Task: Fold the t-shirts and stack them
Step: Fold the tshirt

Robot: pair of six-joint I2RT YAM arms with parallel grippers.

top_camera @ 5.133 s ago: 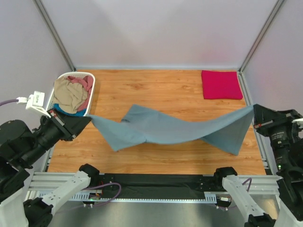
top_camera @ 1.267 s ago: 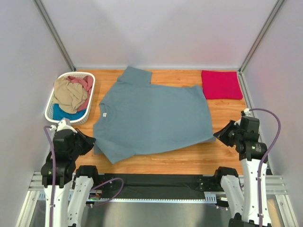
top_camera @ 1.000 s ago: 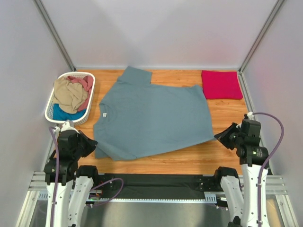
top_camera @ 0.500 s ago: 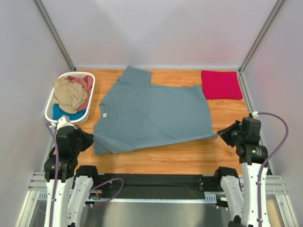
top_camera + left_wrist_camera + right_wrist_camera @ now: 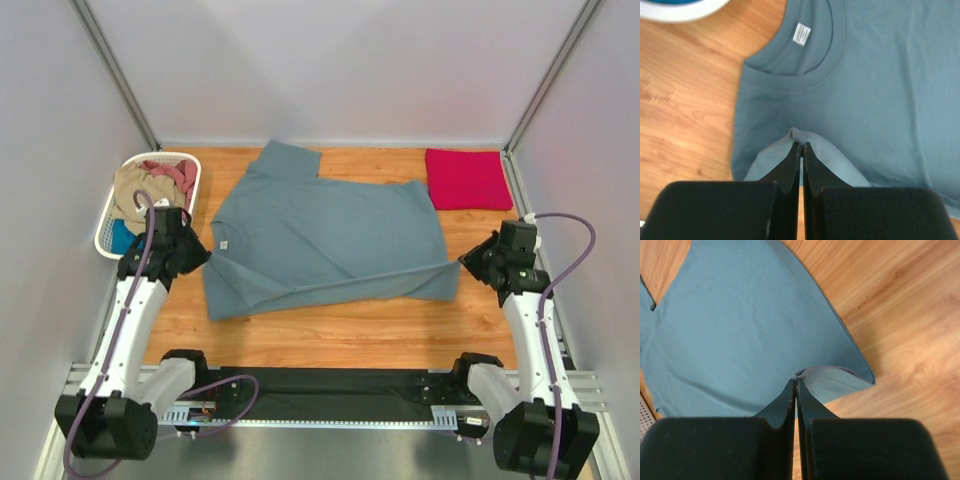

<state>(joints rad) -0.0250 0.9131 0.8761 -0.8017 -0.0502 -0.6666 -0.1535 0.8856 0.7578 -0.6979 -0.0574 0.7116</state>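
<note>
The large slate grey-blue t-shirt [image 5: 330, 235] lies spread on the wooden table, its near edge folded up over itself. My left gripper [image 5: 205, 257] is shut on the shirt's near-left edge, just below the collar and white label [image 5: 801, 33]. My right gripper [image 5: 462, 266] is shut on the shirt's near-right corner [image 5: 840, 380]. In both wrist views the fabric [image 5: 880, 90] bunches at the closed fingertips [image 5: 792, 155]. A folded crimson-pink t-shirt [image 5: 467, 179] lies at the back right. Tan, dusty-pink and bright-blue shirts [image 5: 140, 195] fill the basket.
The white slatted laundry basket [image 5: 196, 175] stands at the back left, right beside my left arm. Bare wooden table [image 5: 340, 335] runs along the front. Grey walls close in the sides and back.
Both grippers carried the shirt's near edge away from me, folding it over the body. The shirt, earlier hung stretched between the arms, now lies flat on the table.
</note>
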